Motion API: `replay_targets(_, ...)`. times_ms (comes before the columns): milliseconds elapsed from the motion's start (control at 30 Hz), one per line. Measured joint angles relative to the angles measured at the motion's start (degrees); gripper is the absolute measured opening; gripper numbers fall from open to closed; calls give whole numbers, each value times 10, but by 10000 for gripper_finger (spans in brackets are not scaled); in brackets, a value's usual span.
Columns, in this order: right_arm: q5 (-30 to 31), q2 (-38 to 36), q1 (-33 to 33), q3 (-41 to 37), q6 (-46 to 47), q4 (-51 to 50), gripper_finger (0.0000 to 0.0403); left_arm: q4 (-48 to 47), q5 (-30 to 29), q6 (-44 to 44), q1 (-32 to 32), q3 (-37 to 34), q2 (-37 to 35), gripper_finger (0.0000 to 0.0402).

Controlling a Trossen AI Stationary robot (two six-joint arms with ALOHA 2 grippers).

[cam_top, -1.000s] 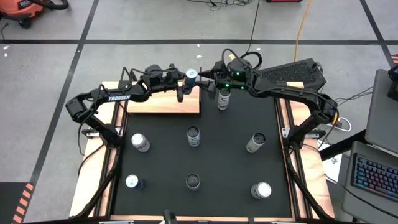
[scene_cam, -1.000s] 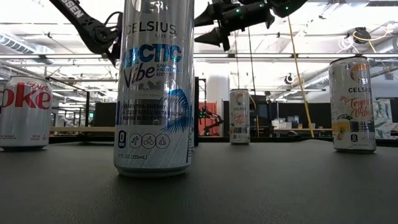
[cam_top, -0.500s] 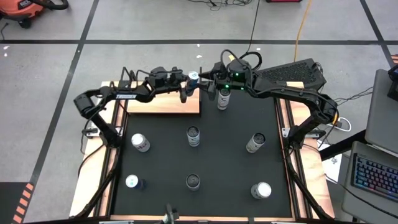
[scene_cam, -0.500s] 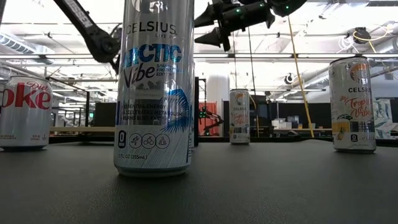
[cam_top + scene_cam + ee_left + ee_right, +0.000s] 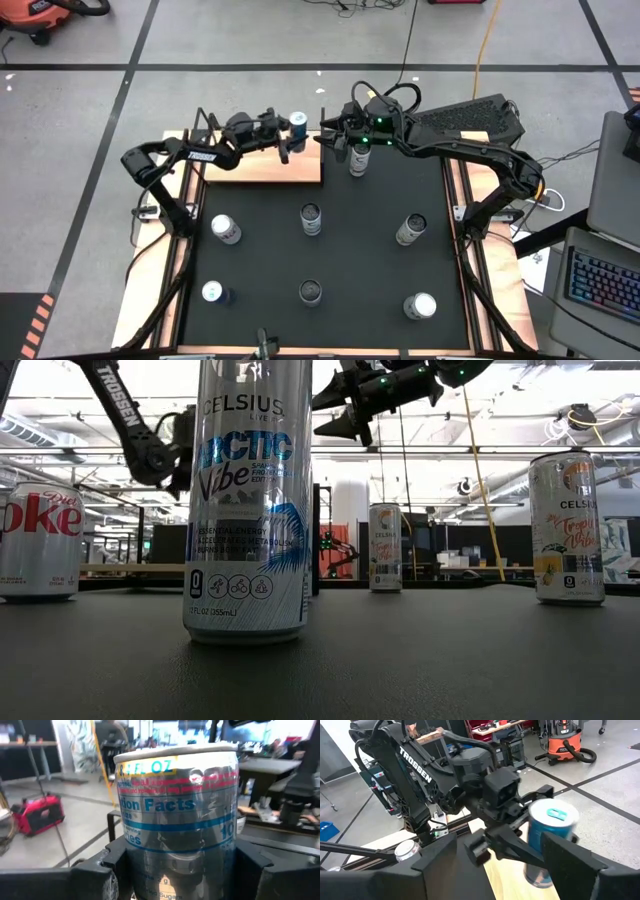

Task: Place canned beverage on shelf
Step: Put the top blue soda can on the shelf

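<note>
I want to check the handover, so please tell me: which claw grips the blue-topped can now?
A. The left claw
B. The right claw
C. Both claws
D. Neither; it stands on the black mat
A: the left claw is shut on the can over the shelf; the right claw is open and apart from it.

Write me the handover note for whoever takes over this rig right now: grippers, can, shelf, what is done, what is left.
Left gripper: shut on the can, carrying it upright above the far right corner of the shelf.
Right gripper: open, empty, hovering just right of the can, near the far edge of the mat.
Done: can picked up and brought over the shelf.
Left: lower the can onto the board, open the left gripper, pull back. The shelf has no can standing on it; seven other cans stand on the black mat.
</note>
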Motion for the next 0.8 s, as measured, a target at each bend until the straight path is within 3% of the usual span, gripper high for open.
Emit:
replay_targets(400,2,0,0,0,0,28,267,48,31,1,3,-20,27,226)
replay_targets(633,2,0,0,0,0,29,267,99,-13,-13,4,-20,72,226)
replay_targets(800,2,0,0,0,0,30,267,111,-13,-13,4,-11,96,226)
